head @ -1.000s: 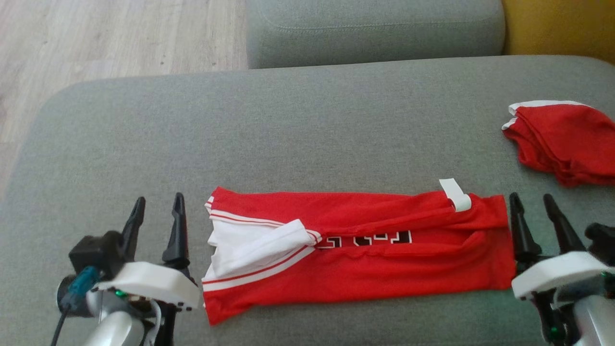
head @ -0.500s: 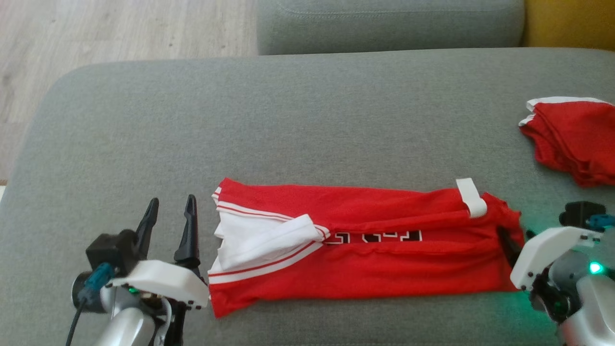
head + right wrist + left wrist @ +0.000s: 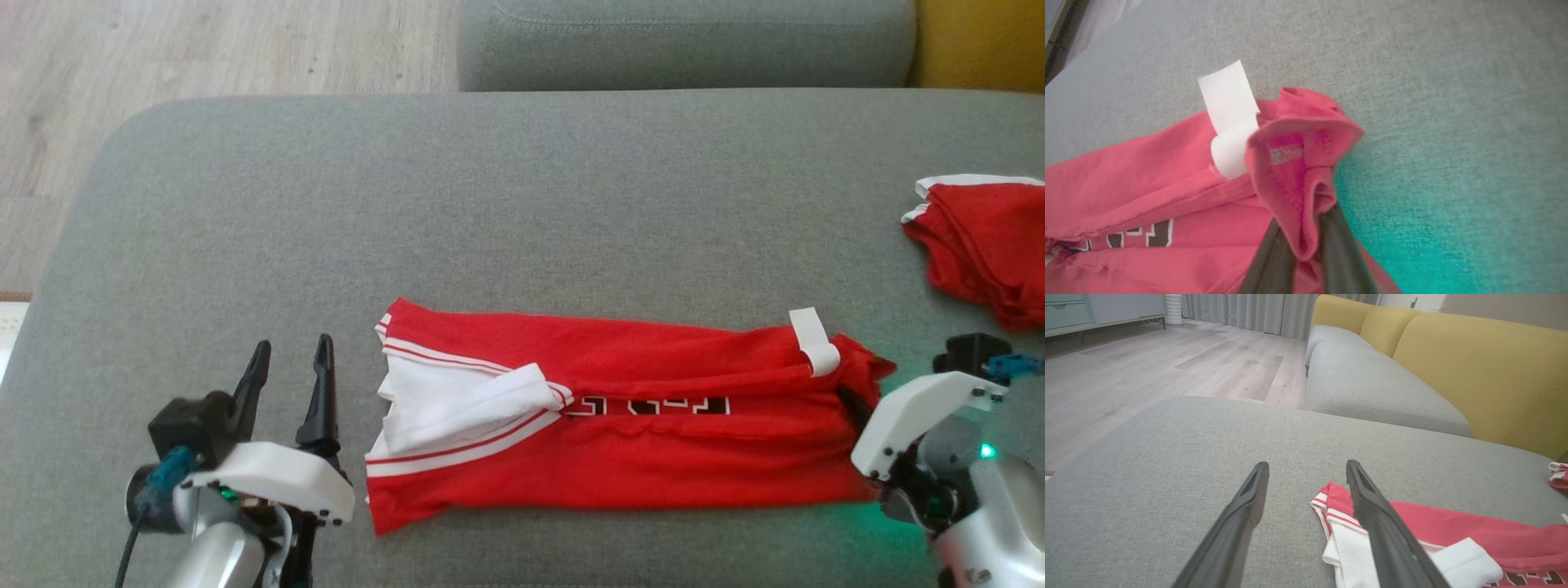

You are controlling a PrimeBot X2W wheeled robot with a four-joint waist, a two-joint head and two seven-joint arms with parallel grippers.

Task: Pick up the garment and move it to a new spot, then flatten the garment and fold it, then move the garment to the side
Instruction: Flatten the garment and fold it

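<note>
The garment (image 3: 620, 441) is a red jersey with white trim, lying as a long folded strip across the grey cushion (image 3: 490, 212). A white tag (image 3: 815, 341) sticks up near its right end. My left gripper (image 3: 294, 341) stands open just left of the white-trimmed end, touching nothing; in the left wrist view its open fingers (image 3: 1307, 465) frame bare cushion, with the jersey (image 3: 1453, 535) at the right finger. My right gripper (image 3: 1304, 232) is shut on a raised fold of the jersey's right edge (image 3: 1298, 163). In the head view that gripper (image 3: 857, 404) is mostly hidden behind its white wrist.
A second red garment (image 3: 980, 245) lies folded at the cushion's far right. Behind are another grey cushion (image 3: 686, 41) and a yellow backrest (image 3: 980, 41). Wooden floor (image 3: 204, 49) lies past the cushion's rounded left edge.
The head camera has shifted. My right gripper turned in from beside the jersey's right end and shut on its edge, pinching up a fold there. The left gripper has stayed put.
</note>
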